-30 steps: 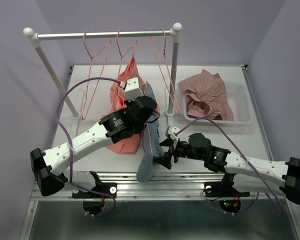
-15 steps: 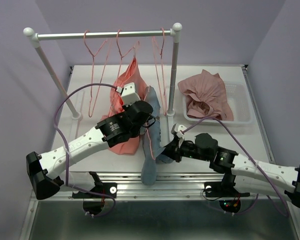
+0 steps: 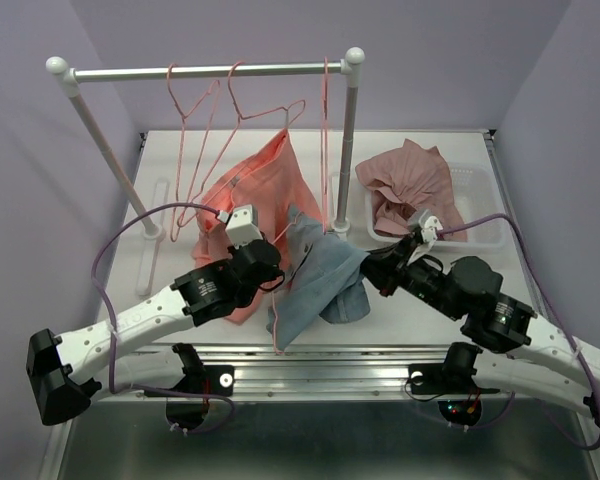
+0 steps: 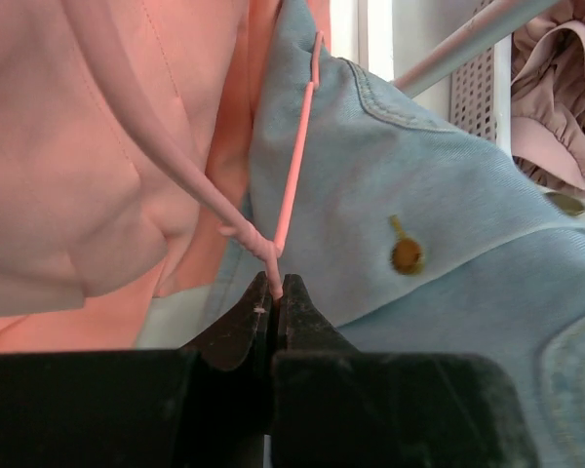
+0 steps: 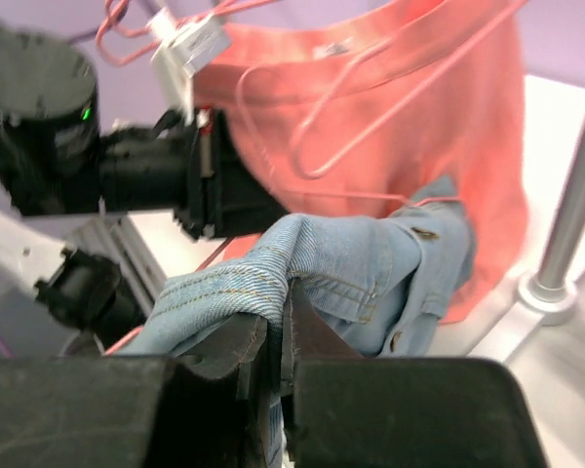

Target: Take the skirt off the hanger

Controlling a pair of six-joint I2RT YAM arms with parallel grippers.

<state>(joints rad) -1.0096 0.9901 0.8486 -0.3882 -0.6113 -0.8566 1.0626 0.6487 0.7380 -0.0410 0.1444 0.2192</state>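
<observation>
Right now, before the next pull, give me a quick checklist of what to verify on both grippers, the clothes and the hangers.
1. Left gripper clamped on the pink hanger wire: ok.
2. Right gripper shut on a fold of the blue denim garment: ok.
3. Denim garment clear of that wire: not ok, the wire lies along its edge.
4. Salmon skirt off its hanger: not ok, it hangs from one hooked on the rail.
5. Mauve ruffled garment out of the way in the white basket: ok.
</observation>
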